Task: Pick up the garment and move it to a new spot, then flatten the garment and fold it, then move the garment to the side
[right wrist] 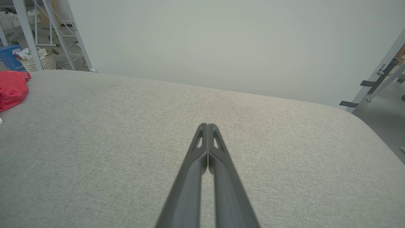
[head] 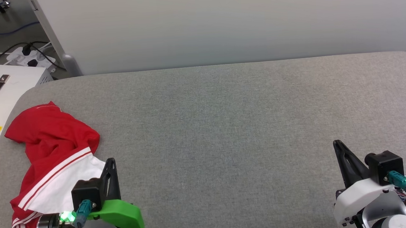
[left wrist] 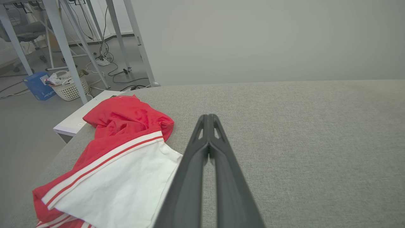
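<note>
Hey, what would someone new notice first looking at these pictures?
The crumpled red-and-white garment stands out at the left edge of the grey fabric surface. Next, both shut grippers low in the head view: the left gripper, with its bright green cover, beside the garment; the right gripper over bare fabric.

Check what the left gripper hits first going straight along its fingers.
Probably bare table, or the wall behind if it runs level; depth unclear. The left gripper, shut, points right of the garment.
</note>
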Tool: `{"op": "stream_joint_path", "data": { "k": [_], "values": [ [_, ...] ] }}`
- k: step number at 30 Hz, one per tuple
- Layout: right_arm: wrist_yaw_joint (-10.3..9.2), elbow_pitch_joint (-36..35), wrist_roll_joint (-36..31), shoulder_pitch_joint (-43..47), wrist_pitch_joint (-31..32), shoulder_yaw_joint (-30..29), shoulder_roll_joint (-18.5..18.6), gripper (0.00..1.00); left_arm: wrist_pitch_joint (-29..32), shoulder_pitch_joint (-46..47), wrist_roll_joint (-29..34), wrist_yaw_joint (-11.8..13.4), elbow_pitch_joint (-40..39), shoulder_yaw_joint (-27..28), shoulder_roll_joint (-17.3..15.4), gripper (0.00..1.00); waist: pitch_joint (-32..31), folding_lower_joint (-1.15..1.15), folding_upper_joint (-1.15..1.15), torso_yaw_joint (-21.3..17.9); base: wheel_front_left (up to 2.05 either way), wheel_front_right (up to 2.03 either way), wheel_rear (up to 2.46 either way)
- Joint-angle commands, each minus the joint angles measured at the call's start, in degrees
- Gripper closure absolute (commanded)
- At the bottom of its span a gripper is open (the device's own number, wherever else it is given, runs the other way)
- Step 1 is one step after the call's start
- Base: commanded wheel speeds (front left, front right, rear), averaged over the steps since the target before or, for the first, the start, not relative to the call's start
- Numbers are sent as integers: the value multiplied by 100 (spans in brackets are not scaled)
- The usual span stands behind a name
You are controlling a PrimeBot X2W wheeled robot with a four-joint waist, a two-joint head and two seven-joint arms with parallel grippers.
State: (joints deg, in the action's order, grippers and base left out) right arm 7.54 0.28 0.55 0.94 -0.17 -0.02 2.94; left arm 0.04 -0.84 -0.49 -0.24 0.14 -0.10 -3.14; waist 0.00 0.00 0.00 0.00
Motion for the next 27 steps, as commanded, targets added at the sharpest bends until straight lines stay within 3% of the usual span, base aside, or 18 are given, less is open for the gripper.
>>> {"op": "stream_joint_path", "data": {
  "k": [1,20,21,27],
  "values": [
    [-5,-28,-55,-94,17,2,-6,100,-4,84,49,24,-14,10,26,100,0,0,0,0,0,0,0],
    [-5,-28,-55,-94,17,2,-6,100,-4,84,49,24,-14,10,26,100,0,0,0,0,0,0,0],
    [0,0,2,1,0,-2,0,0,0,-1,-1,-1,0,-1,0,0,0,0,0,0,0,0,0],
    [0,4,33,-8,-31,-19,0,0,-32,-1,-16,15,-4,5,-1,0,3,0,0,0,0,0,0]
  ]
}}
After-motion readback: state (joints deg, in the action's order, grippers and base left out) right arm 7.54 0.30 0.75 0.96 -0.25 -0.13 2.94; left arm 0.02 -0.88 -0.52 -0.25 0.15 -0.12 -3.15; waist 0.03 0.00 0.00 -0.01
